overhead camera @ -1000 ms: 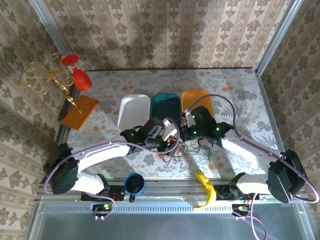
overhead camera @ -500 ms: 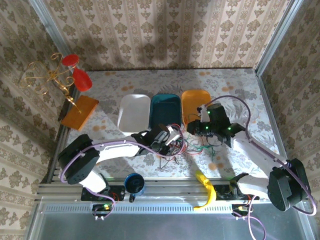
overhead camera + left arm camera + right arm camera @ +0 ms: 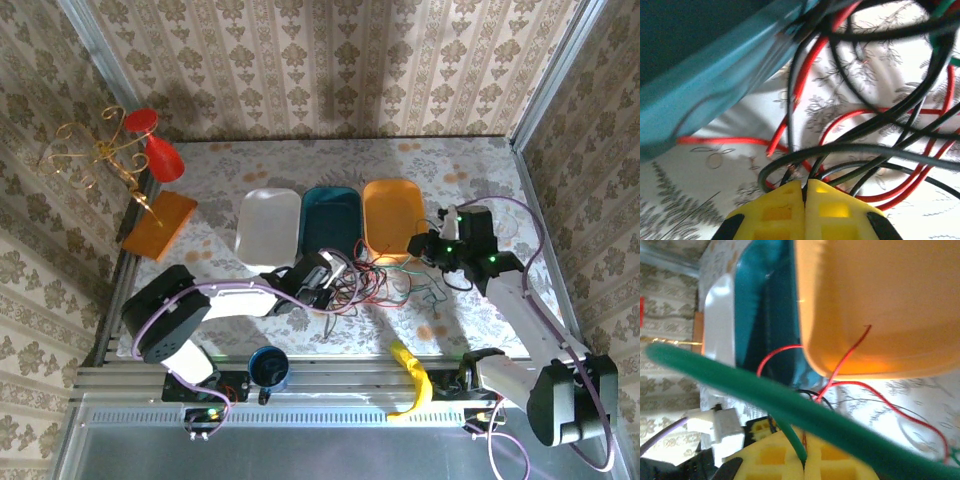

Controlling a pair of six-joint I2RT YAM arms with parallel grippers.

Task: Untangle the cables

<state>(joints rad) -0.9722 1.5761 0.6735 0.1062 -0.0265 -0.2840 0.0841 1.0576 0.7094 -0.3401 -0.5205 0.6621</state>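
Between the two arms, from above, the cables (image 3: 378,285) lie as a thin red, black and green snarl on the patterned worktop (image 3: 250,170), just before the teal tub (image 3: 330,215) and orange tub (image 3: 392,212), stretched sideways from the left fingers (image 3: 343,283) to the right fingers (image 3: 424,250). Left wrist: the yellow fingers are pressed together, pinching glossy black and red strands beside the teal wall. Right wrist: they pinch a green strand; pulling apart along that line looks next.

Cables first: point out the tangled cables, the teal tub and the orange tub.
cables (image 3: 372,287), top view, middle of the tangle.
teal tub (image 3: 330,218), top view, bare floor.
orange tub (image 3: 392,212), top view, bare floor.
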